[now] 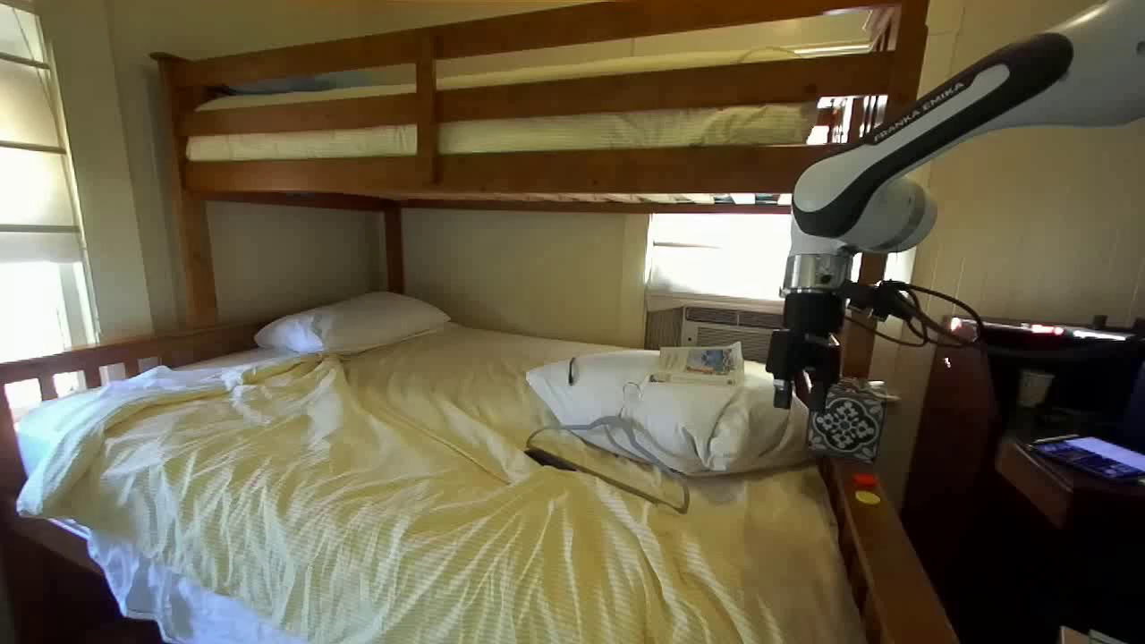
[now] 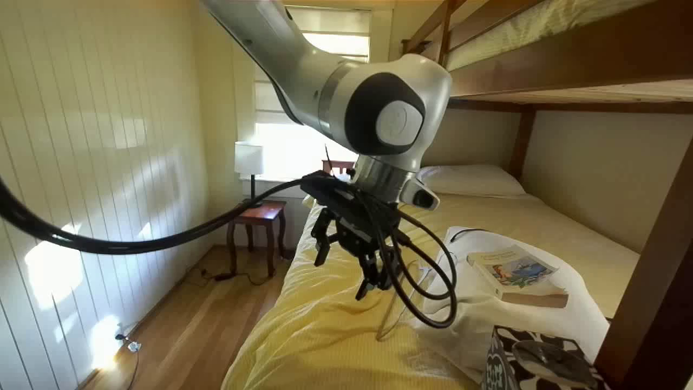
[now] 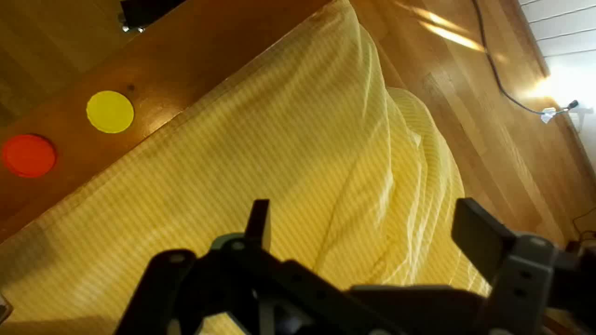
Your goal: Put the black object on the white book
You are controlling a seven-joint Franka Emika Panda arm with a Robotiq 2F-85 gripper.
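A thin dark strip, the black object [image 1: 550,460], lies on the yellow sheet beside a puffy white pillow [image 1: 716,434], with a grey strap-like loop around it. Where the robot's cables hang, it is mostly hidden. A pale paperback, the white book [image 1: 702,364], lies on the pillow and shows its picture cover [image 2: 514,268]. A smaller dark curved item [image 1: 572,370] also rests on the pillow [image 2: 468,233]. My gripper [image 1: 801,392] is open and empty, in the air over the bed [image 2: 341,279]. The wrist view shows only sheet between the fingers [image 3: 363,214]; book and strip are out of it.
A patterned box [image 1: 847,422] stands by the pillow at the bed's end. The wooden bed rail [image 3: 163,79] carries a red disc [image 3: 29,156] and a yellow disc [image 3: 110,111]. The upper bunk [image 1: 537,174] overhangs the bed. Black cables [image 2: 419,319] loop below the wrist.
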